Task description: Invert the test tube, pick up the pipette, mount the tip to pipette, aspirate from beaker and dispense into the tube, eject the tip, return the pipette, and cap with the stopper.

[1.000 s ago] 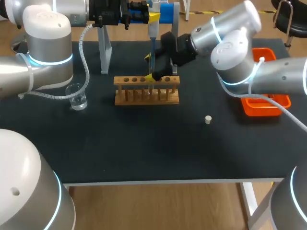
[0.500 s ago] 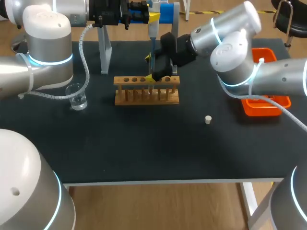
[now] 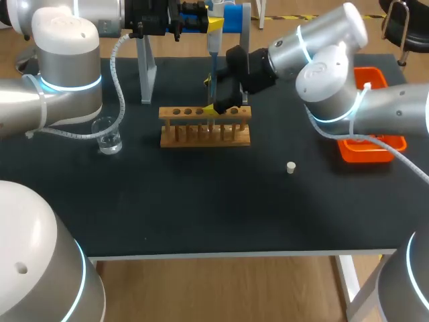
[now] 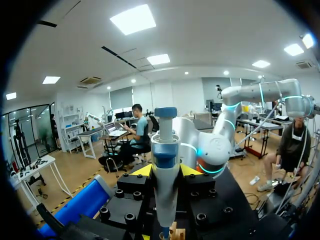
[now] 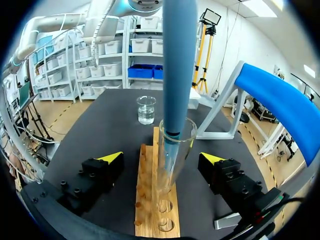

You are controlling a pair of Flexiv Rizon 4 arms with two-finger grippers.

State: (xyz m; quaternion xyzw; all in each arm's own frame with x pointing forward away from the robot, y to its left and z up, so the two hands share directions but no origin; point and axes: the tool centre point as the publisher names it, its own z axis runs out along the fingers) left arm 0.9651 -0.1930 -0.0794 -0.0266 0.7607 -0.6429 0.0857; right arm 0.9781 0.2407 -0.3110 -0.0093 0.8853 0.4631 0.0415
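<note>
Wooden rack [image 3: 204, 126], one tube [image 5: 170, 167], one pipette [image 5: 179, 65], one beaker [image 3: 107, 136], one stopper [image 3: 291, 168].

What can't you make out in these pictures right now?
Liquid level in the test tube: too small in the head view and crowded by the right gripper; in the right wrist view the pipette stands inside the clear glass.
Lower end of the pipette, left wrist view: cut off by the picture's edge.
Contents of the orange tray, head view: the right arm covers most of it.
</note>
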